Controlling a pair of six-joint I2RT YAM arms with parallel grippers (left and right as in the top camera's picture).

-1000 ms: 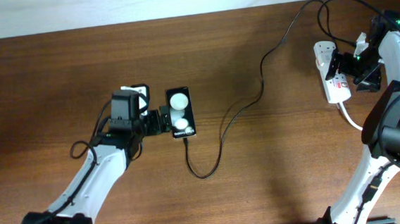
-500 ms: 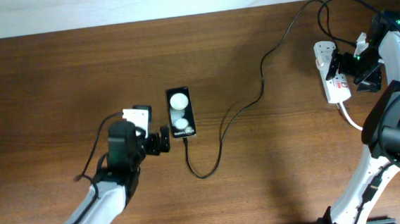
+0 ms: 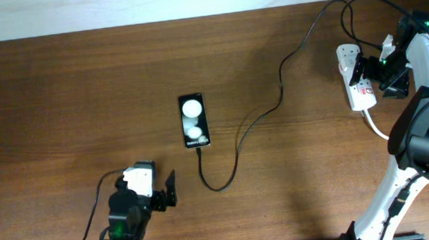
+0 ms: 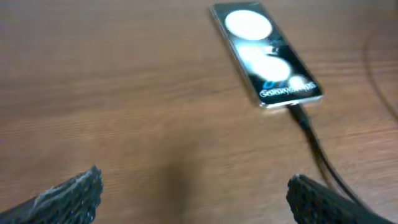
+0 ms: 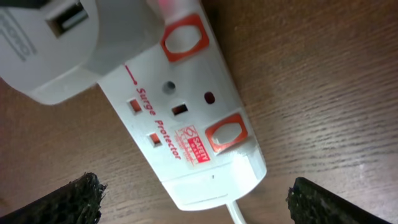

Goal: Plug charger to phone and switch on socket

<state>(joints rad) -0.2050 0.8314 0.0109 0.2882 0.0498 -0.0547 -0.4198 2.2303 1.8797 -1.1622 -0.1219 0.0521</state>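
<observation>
The black phone [image 3: 193, 121] with two white round spots lies mid-table; it also shows in the left wrist view [image 4: 264, 53]. The thin black charger cable [image 3: 263, 116] has its tip in the phone's near end [image 4: 297, 115] and runs up to the white socket strip [image 3: 356, 86]. The left gripper [image 3: 164, 193] is open and empty, low on the table, below and left of the phone. The right gripper [image 3: 368, 70] is open over the socket, whose red switches [image 5: 227, 134] and white plug adapter [image 5: 68, 43] fill the right wrist view. The thick white cord [image 3: 379, 127] leaves its near end.
Bare brown wooden table [image 3: 69, 92] around the phone. The cable loops [image 3: 219, 182] below the phone, close to the left gripper. The table's far edge meets a white wall [image 3: 153, 3].
The left arm has pulled back from beside the phone toward the table's near edge, gripper open. The phone, cable, socket and right arm have not moved.
</observation>
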